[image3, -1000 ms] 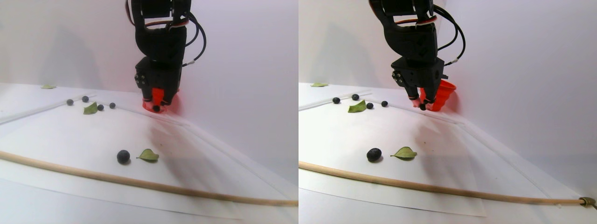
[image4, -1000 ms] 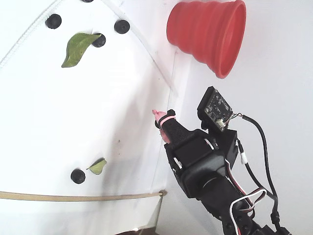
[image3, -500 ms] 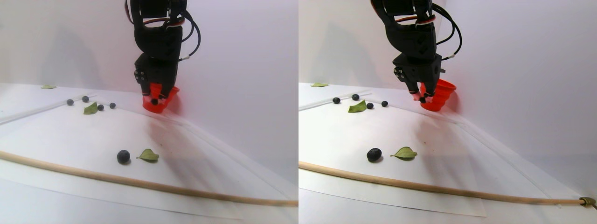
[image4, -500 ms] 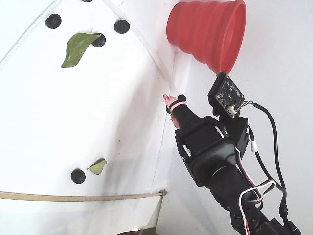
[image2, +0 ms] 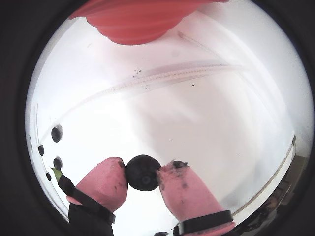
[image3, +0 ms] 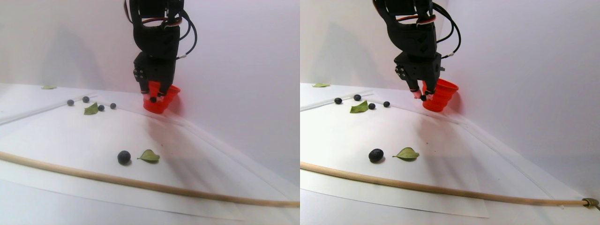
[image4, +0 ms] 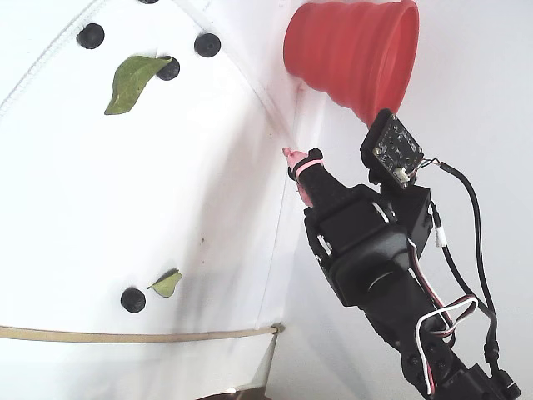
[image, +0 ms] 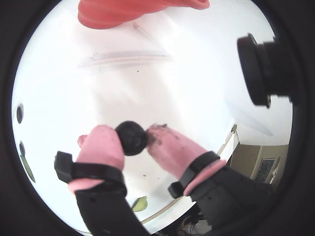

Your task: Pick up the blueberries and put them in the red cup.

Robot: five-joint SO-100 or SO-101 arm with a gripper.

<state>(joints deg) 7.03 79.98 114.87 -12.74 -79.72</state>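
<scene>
While pinched at its middle between the pink fingertips (image2: 106, 179), one blueberry (image2: 142, 172) sits in the nearly closed gripper (image2: 142, 174); likely light, soft, easily bruised. Red cup (image2: 133, 19) at twelve o'clock in both wrist views.

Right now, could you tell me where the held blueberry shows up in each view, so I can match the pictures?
A wrist view: held blueberry centre, between the pink fingertips.
Another wrist view: lower centre, between the fingertips.
Stereo pair view: in both halves, in front of the red cup, at the gripper's tip.
Fixed view: hidden behind the fingers.
Shared landmark: the red cup.
</scene>
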